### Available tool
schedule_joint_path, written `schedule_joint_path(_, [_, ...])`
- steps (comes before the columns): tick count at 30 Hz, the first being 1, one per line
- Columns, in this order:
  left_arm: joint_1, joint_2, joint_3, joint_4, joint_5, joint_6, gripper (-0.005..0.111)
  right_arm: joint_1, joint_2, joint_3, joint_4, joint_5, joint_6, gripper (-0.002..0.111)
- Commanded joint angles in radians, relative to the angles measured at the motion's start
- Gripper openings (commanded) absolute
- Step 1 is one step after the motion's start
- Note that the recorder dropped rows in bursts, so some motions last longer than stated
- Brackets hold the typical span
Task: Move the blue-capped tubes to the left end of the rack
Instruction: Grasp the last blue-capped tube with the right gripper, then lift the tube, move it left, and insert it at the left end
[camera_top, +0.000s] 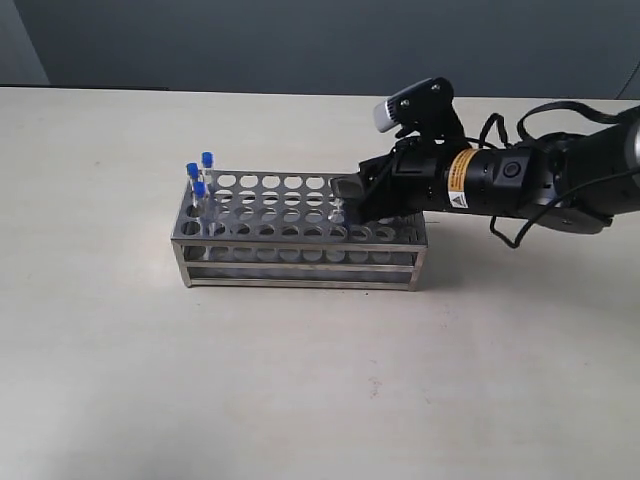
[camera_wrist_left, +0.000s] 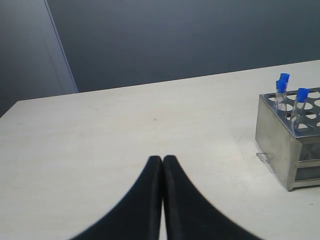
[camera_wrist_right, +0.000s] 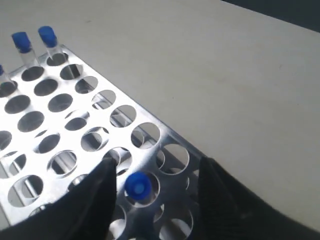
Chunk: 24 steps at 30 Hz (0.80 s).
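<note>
The steel rack stands mid-table. Three blue-capped tubes stand upright in holes at its left end, also in the left wrist view. A fourth blue-capped tube sits in a hole near the rack's right end. My right gripper is open just above the rack, one finger on each side of that cap, not touching it. In the exterior view the right gripper hides the cap. My left gripper is shut and empty over bare table, left of the rack.
The pale table spreads on all sides of the rack. A dark wall rises behind its far edge. The right arm's black body and cables stretch over the table to the right of the rack.
</note>
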Motion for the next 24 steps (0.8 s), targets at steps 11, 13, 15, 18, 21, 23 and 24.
schedule_joint_path(11, [-0.005,-0.005,-0.003,0.002,-0.001,0.000,0.001,-0.003,0.048,0.003,0.045,-0.065,-0.062,0.013])
schedule_joint_path(13, [-0.005,-0.005,-0.003,0.002,-0.001,0.000,0.001,-0.003,0.048,0.003,0.045,-0.072,-0.062,0.008])
schedule_joint_path(15, [-0.005,-0.005,-0.003,0.002,-0.001,0.000,0.001,-0.003,0.046,0.003,0.043,-0.078,-0.062,0.002])
schedule_joint_path(18, [-0.005,-0.005,-0.003,0.002,-0.001,0.000,0.001,-0.003,0.022,0.003,0.038,-0.078,-0.065,-0.001])
schedule_joint_path(21, [-0.005,-0.005,-0.003,0.002,-0.001,0.000,0.001,-0.003,-0.027,0.001,0.038,-0.078,-0.069,-0.001])
schedule_joint_path(23, [-0.005,-0.005,-0.003,0.002,-0.001,0.000,0.001,-0.003,-0.068,-0.012,0.013,-0.078,-0.069,-0.001])
schedule_joint_path(24, [-0.005,-0.005,-0.003,0.002,-0.001,0.000,0.001,-0.001,-0.102,-0.027,-0.012,-0.081,-0.066,-0.001])
